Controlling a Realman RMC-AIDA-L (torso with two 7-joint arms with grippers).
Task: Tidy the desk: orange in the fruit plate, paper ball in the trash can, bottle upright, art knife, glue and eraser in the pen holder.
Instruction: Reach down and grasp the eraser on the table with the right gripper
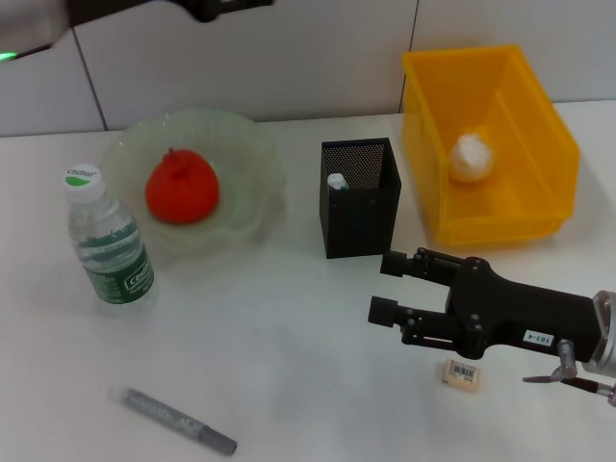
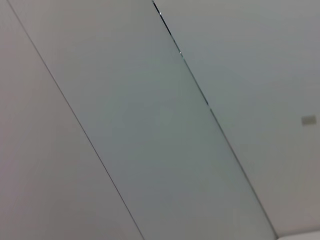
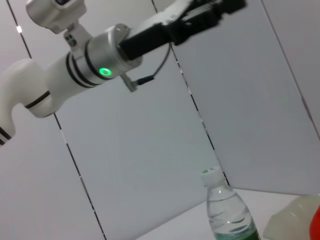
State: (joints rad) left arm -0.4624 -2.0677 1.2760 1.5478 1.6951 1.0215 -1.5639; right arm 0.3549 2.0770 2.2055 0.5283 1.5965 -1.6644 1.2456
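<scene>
A wide translucent pale-green fruit plate (image 1: 252,154) with a wavy rim sits toward the far left of the white table (image 1: 289,366), and the red-orange round orange (image 1: 182,189) lies inside it. Just beside the plate, on its near left, the clear plastic bottle (image 1: 108,241) with a green label and white cap stands upright.

Near the middle of the table stands the tall square black metal-mesh pen holder (image 1: 358,197); a pale, whitish tip (image 1: 336,180) shows just above its rim at the left inner side, though what it belongs to cannot be told. To the right of the holder, close but apart, is the large bright yellow rectangular plastic trash can (image 1: 539,154), with a crumpled white paper ball (image 1: 472,158) lying on its floor.

The thin grey speckled art knife (image 1: 173,421) with a darker tip lies flat on the near left of the table, well apart from the holder. The small beige rectangular eraser (image 1: 461,372) with a white barcode sticker lies on the table at the near right.

The right pincer (image 1: 388,287) reaches in from the right edge, its black fingers parted and holding nothing, pointing left in front of the pen holder; the eraser lies just beside and below its body. The left pincer (image 1: 231,8) is raised high at the far left against the wall; whether it is open or closed cannot be told.
</scene>
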